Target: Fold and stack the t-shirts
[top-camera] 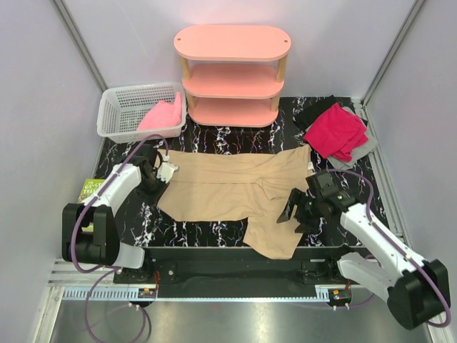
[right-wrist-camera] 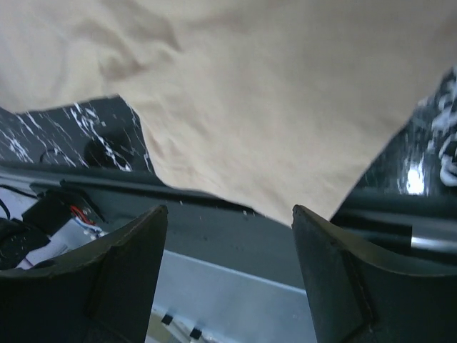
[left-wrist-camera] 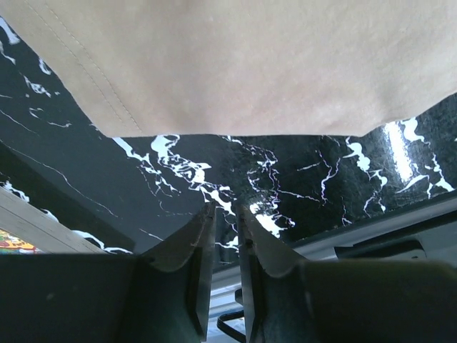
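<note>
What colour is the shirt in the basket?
The shirt in the basket is pink; top view shows it best.

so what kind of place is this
Probably a robot lab test cell, not a home: plain partition walls, robot arms bolted to a marble-pattern table, staged pink shelf and basket.

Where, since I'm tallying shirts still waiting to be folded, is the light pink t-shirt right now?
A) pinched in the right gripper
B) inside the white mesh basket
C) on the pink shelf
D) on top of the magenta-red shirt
B: the light pink t-shirt lies bunched inside the white mesh basket at the table's far left corner.
</note>
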You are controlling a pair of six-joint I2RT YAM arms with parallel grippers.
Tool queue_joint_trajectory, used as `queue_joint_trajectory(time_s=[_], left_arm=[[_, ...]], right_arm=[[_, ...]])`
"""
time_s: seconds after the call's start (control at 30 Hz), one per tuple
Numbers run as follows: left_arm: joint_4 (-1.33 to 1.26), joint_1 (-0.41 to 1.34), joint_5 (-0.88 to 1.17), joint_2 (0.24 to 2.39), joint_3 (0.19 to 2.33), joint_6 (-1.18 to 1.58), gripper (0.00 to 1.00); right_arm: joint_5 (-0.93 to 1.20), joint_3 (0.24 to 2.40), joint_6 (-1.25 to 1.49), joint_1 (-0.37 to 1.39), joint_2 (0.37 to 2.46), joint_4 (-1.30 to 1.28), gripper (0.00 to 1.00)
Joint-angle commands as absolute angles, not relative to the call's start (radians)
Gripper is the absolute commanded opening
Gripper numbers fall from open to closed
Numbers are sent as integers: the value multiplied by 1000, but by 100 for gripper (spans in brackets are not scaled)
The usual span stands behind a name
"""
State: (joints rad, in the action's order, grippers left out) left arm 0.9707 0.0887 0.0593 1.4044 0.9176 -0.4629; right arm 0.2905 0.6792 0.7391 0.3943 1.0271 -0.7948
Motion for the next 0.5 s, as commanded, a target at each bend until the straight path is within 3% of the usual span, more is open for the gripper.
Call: queue_joint_trajectory(time_s=[0.0, 0.47], left_arm=[[917, 86, 69, 1407, 928, -456, 23], [838, 86, 54, 1463, 917, -411, 24]], right_arm=[[322, 640, 897, 448, 888, -917, 79], [298, 457, 1071, 624, 704, -1048, 83]])
